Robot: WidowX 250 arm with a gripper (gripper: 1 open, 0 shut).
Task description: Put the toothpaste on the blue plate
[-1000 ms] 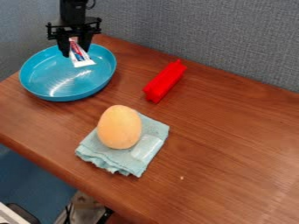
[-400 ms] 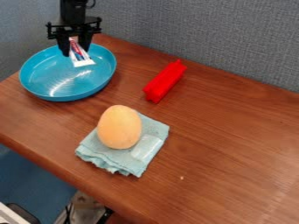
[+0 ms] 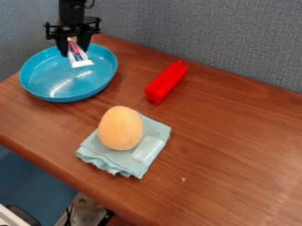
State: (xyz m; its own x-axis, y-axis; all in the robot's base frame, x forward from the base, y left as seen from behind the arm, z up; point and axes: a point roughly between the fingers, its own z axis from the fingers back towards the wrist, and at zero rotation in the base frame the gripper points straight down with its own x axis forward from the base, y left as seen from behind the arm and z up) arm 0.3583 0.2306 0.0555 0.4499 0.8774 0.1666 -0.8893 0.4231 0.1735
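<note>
Toothpaste (image 3: 79, 55) over blue plate (image 3: 53, 84), far edge, pinched in hand (image 3: 76, 44). Tip maybe touches plate, hard to see. Left: let go, lift away. Red block (image 3: 167, 80) on table (image 3: 224, 132) nearby.

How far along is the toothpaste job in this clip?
Nearly finished. Done: the toothpaste has been carried over the blue plate. In hand: the claw is shut on it, low over the plate's far side. Left: opening the claw so the tube lies on the plate, then withdrawing.
</note>
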